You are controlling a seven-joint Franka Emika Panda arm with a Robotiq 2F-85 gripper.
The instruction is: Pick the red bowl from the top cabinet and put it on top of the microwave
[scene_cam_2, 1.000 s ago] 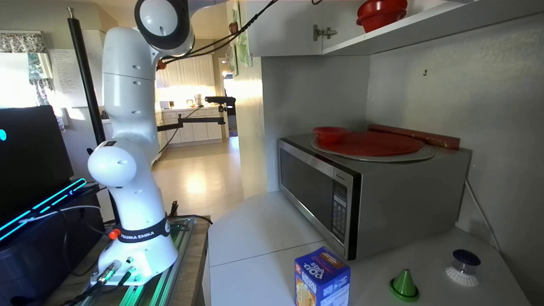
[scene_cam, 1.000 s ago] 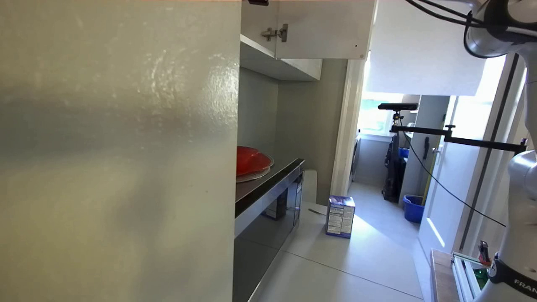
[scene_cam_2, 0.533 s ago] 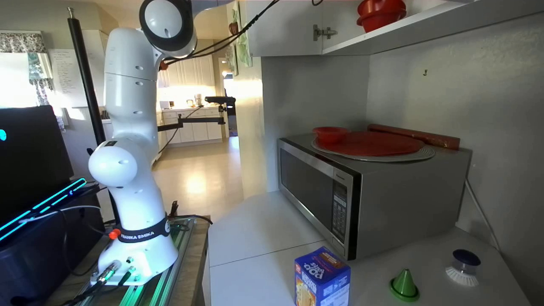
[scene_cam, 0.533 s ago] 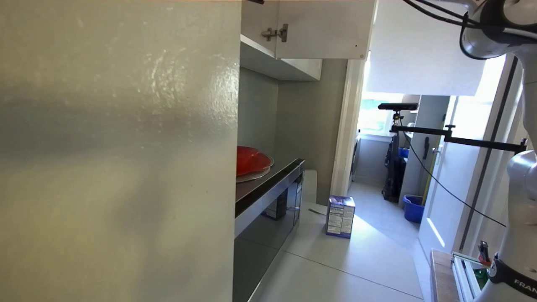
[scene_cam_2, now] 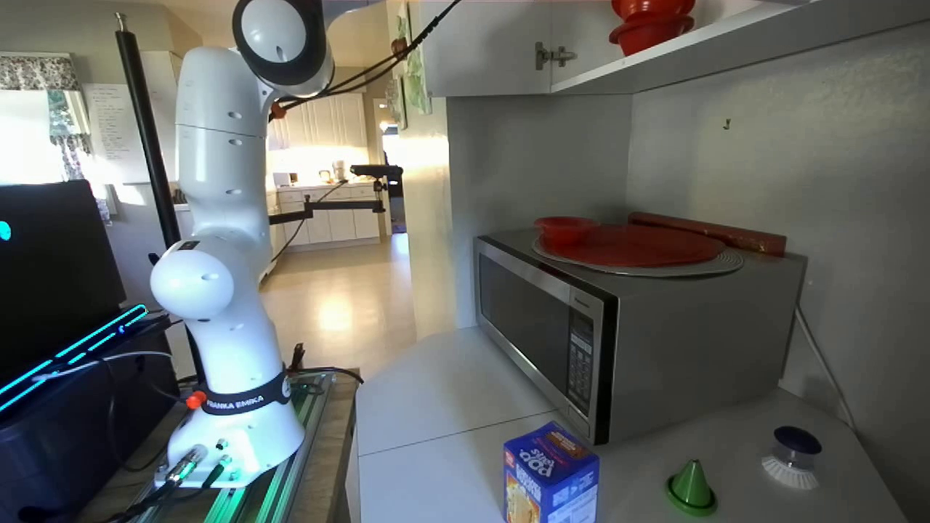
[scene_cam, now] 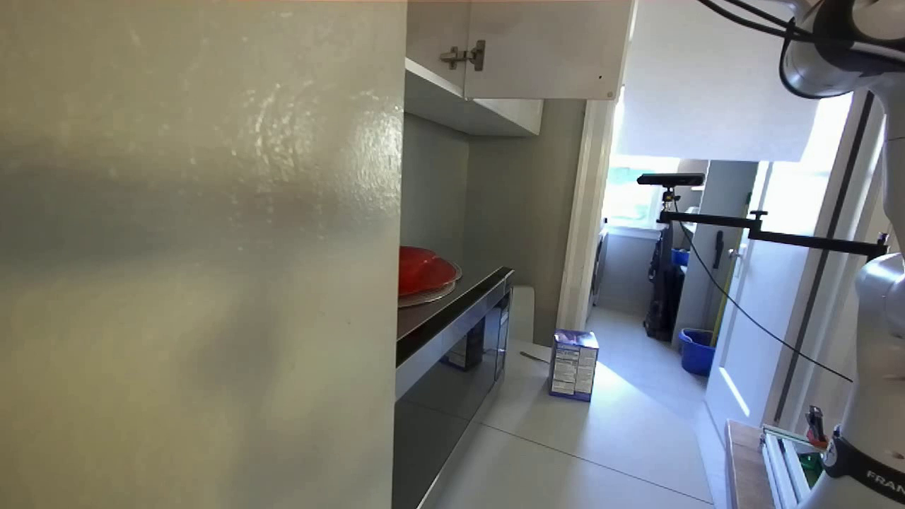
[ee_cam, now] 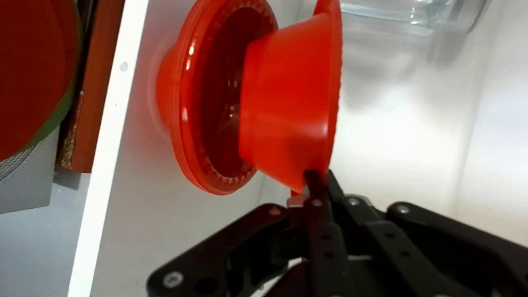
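Swung a little since half a second ago, the arm (scene_cam_2: 225, 189) now has its topmost visible joint nearer the left edge in an exterior view. Seen from the wrist, the gripper (ee_cam: 322, 178) is pinching the rim of the red bowl (ee_cam: 288, 103), black tips pressed together on that edge, with the bowl's body just beyond them. It is inside the cabinet (scene_cam_2: 712, 62), mouth up, its base over the mouth of a lower bowl (ee_cam: 214, 103) (whether the two touch, I cannot tell). Near both is a glass vessel (ee_cam: 408, 14), cut off by the frame.

Below the cabinet stands the microwave (scene_cam_2: 697, 334), its top partly taken up: a red disc (scene_cam_2: 647, 247) lies on a grey mat (scene_cam_2: 719, 265), another bowl (scene_cam_2: 567, 229) sits at the disc's edge, and a reddish-brown bar (scene_cam_2: 712, 232) lies behind. In the wrist view, the white shelf edge (ee_cam: 109, 132) runs between the held bowl and those things. On the surface (scene_cam_2: 436, 392) by the microwave's near corner stands a blue box (scene_cam_2: 548, 479), with a green cone (scene_cam_2: 692, 490) and a brush (scene_cam_2: 793, 457) farther right.
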